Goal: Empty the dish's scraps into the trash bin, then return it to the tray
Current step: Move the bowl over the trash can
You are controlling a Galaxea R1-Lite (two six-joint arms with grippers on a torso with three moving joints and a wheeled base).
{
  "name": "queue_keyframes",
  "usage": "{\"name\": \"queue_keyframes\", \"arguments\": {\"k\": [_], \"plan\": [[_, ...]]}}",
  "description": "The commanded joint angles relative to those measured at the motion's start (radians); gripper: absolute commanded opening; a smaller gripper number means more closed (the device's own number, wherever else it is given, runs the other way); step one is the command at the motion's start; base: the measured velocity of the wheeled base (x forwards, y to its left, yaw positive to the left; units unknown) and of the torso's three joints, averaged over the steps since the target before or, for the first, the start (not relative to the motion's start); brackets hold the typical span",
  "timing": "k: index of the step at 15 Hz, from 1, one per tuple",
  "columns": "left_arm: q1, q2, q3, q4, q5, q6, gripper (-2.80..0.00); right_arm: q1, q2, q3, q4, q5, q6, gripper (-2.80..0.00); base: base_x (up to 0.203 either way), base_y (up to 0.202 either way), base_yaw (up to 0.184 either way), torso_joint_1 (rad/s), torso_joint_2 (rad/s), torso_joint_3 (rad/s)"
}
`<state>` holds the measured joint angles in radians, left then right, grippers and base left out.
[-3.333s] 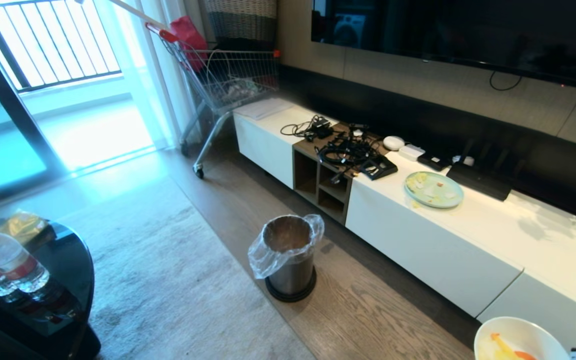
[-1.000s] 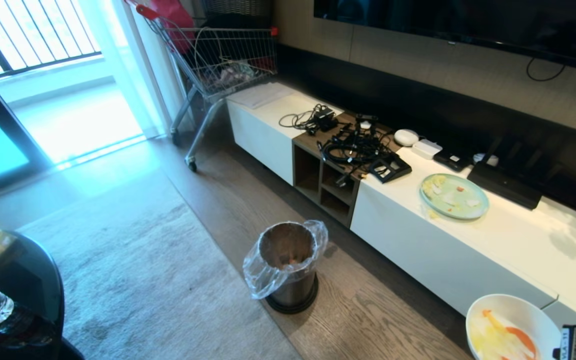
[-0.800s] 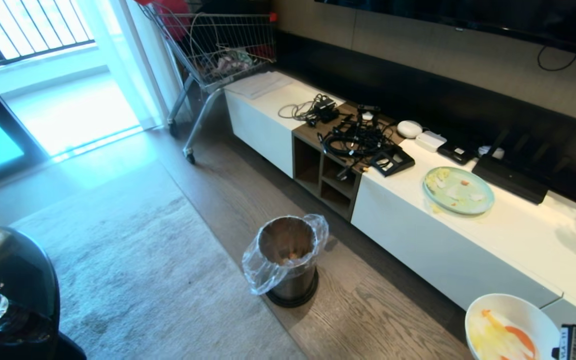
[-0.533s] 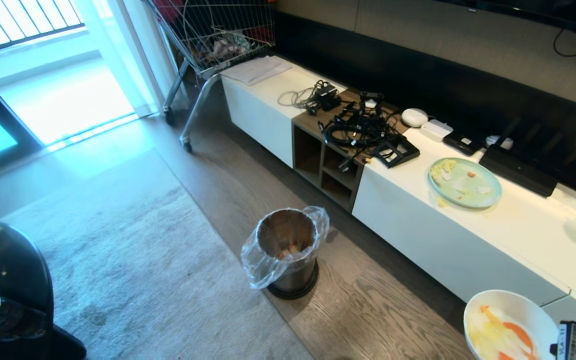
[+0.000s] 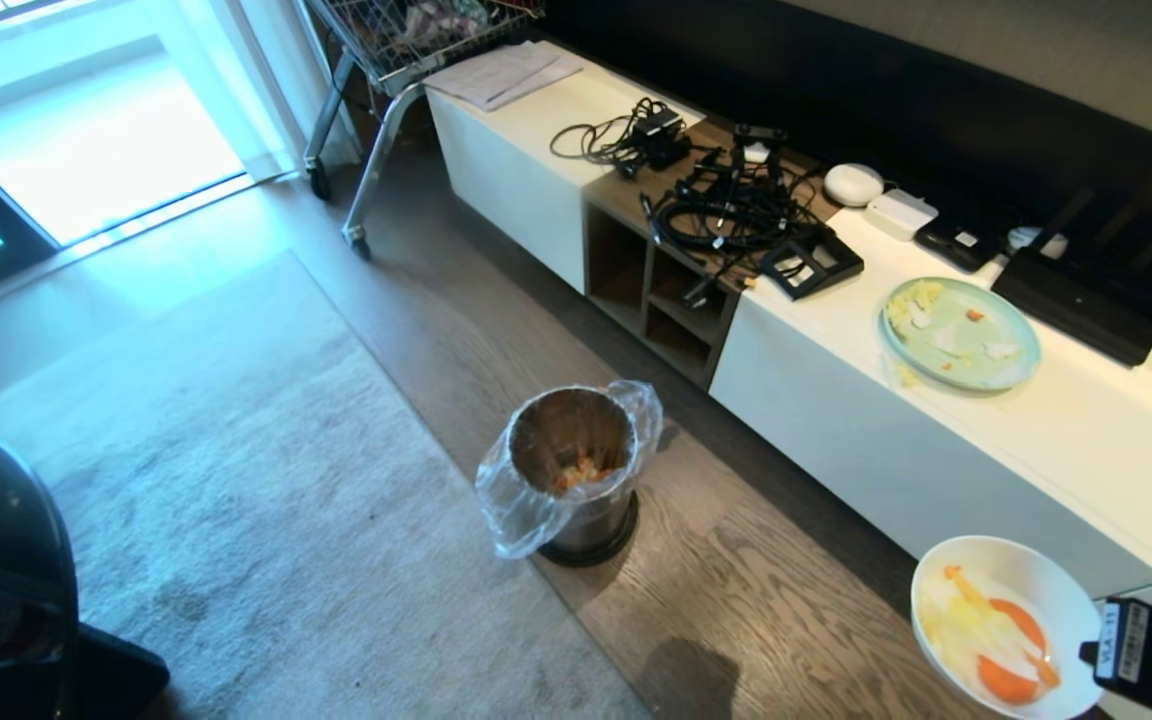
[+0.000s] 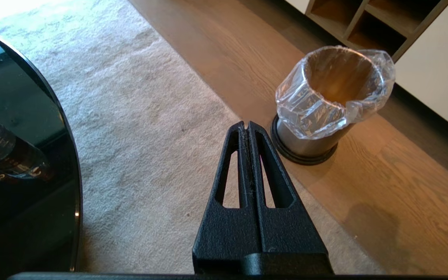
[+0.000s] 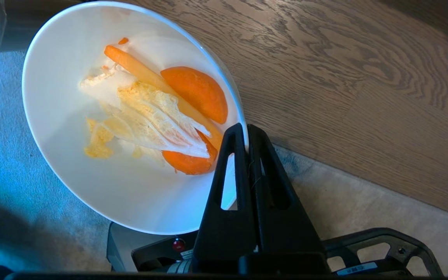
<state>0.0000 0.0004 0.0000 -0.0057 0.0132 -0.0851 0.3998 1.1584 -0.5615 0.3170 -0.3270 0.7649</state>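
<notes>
Down at five o'clock, the right gripper (image 7: 246, 134) pinches the dish (image 7: 91, 163) (scraps (image 7: 161, 116) inside), not yet over the trash bin (image 5: 576, 470).

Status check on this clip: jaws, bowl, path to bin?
Right gripper jaws shut on bowl rim, scraps still inside. Left gripper shut, idle. Trash bin ahead; bare floor between.

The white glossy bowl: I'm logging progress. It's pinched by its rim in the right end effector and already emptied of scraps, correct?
Not emptied. The right wrist view shows the white glossy bowl holding orange and pale yellow scraps; the right end effector does pinch its rim.
</notes>
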Motion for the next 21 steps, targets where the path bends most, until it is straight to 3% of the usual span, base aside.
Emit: {"name": "queue_keyframes", "arguments": {"k": [1,10,21], "plan": [[0.000,0.000,0.000,0.000,0.001,-0.002,-2.80,0.006,0.012,-0.039,0.002,-0.001,0.003,-2.80,0.000,0.000,0.000,0.002,0.00,-0.198],[0.000,0.000,0.000,0.000,0.001,-0.002,-2.80,0.011,0.065,-0.069,-0.118,0.005,-0.124,-2.80,0.000,0.000,0.000,0.002,0.00,-0.198],[0.000,0.000,0.000,0.000,0.001,-0.002,-2.80,0.014,0.126,-0.225,-0.167,0.010,-0.125,-2.80,0.000,0.000,0.000,0.002,0.00,-0.196]]}}
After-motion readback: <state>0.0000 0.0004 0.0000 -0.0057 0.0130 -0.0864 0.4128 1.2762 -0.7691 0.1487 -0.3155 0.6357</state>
